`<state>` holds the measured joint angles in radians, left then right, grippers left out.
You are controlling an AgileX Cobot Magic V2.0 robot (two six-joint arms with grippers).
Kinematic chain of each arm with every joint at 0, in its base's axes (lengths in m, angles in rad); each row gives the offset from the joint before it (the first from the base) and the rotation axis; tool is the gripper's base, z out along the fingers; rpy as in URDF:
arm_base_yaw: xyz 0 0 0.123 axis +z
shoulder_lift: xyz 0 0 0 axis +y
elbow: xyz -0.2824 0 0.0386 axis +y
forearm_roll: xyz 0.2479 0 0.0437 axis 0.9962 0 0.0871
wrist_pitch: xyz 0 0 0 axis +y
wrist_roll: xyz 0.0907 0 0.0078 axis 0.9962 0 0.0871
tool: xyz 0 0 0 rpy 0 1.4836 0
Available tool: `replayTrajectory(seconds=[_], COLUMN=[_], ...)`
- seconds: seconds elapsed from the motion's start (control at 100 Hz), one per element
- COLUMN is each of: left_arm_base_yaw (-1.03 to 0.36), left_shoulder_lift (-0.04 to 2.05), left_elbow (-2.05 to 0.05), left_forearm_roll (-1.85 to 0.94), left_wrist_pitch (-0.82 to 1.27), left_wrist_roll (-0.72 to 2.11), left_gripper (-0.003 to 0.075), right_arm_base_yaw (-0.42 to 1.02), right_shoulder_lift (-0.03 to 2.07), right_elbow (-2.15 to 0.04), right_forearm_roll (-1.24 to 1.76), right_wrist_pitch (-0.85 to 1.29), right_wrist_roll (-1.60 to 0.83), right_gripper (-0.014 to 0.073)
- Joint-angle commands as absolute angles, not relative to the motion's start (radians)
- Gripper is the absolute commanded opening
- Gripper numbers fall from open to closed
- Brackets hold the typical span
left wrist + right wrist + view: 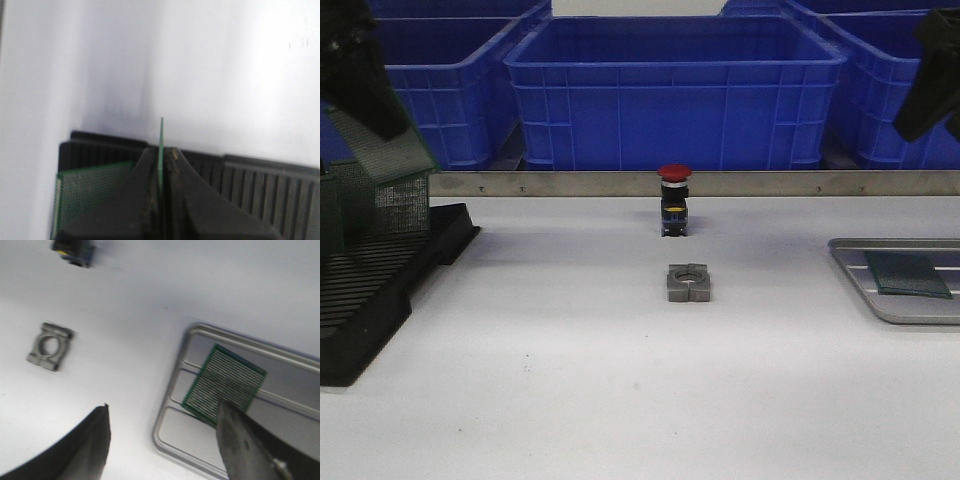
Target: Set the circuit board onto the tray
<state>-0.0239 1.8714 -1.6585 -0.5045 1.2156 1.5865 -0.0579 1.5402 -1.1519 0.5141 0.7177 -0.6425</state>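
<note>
Pinching a green circuit board (161, 137) edge-on above the black rack (380, 285), the left gripper (161, 165) was lifting it clear for the tray (880, 300), well apart (one board (908, 273) lay there already), while the right gripper (162, 440) hung wide.

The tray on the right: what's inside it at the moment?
One green circuit board lies flat in the tray, on its ribbed bottom. The front view cuts off the tray's right end.

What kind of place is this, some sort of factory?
Probably an electronics workshop or test bench: blue plastic bins behind the white table, a green circuit board on a metal tray, and a black slotted rack.
</note>
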Motion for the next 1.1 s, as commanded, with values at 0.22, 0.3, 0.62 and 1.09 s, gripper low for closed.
replayTrajectory(seconds=[0.22,0.3,0.62,1.09], left_arm_base_yaw=[-0.147,-0.204,-0.374,-0.411], left_shoulder_lift=[1.802,1.802,1.802,1.802], left_elbow=[-1.694,-1.694,-1.694,-1.694], left_forearm_roll=[-0.775,-0.784,-0.801,-0.908], left_wrist_pitch=[1.276,1.276,1.276,1.276], left_wrist_roll=[1.602,1.603,1.603,1.606], left_gripper=[-0.002,-0.002,-0.002,-0.002], right_arm_base_yaw=[0.161,0.234,0.405,0.448], right_shoulder_lift=[1.443,1.446,1.451,1.488], right_elbow=[-1.182,-1.182,-1.182,-1.182], right_forearm_roll=[0.657,0.657,0.657,0.662], right_wrist_pitch=[0.719,0.717,0.624,0.547], right_wrist_roll=[-0.922,-0.99,-1.095,-1.096], right_gripper=[0.0541,0.0541,0.0541,0.0391])
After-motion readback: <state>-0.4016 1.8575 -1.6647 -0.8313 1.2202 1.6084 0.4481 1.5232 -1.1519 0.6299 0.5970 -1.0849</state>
